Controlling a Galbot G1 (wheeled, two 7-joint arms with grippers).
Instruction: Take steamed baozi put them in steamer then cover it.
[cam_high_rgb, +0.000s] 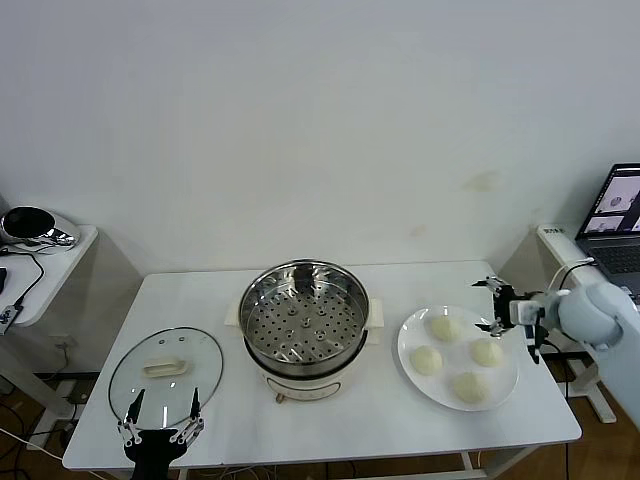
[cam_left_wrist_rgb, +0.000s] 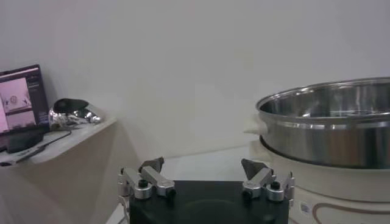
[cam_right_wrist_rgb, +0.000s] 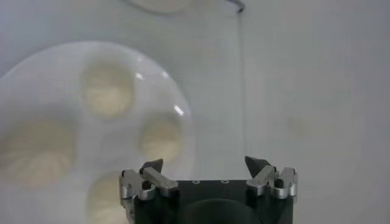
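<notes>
- Four steamed baozi (cam_high_rgb: 446, 326) lie on one white plate (cam_high_rgb: 410, 345) at the robot's right side of the surface (cam_high_rgb: 400, 420), none yet in the steamer (cam_high_rgb: 304, 318), which stands open at the middle with its perforated tray bare.
- One cover (cam_high_rgb: 165, 375) rests flat on the surface to the robot's left of the steamer, handle up.
- Two end effectors are in play: the right end effector (cam_high_rgb: 497, 306) hovers at the far right rim of the plate, fingers spread and holding nothing; the left end effector (cam_high_rgb: 160, 432) waits at the near edge by the cover, likewise spread and empty.
- Risk, as I judge it: the buns sit close together, so spread fingers coming down on one may nudge or dent its neighbour.
- Soft dough may be crushed by a hard squeeze, or slip from a light one and roll across the surface.
- Another hazard is the steamer's tall steel wall; a low carry could knock the bun against the rim.
- Lastly, the cover's handle is small, and a poor pinch could let the glass tilt or drop.
</notes>
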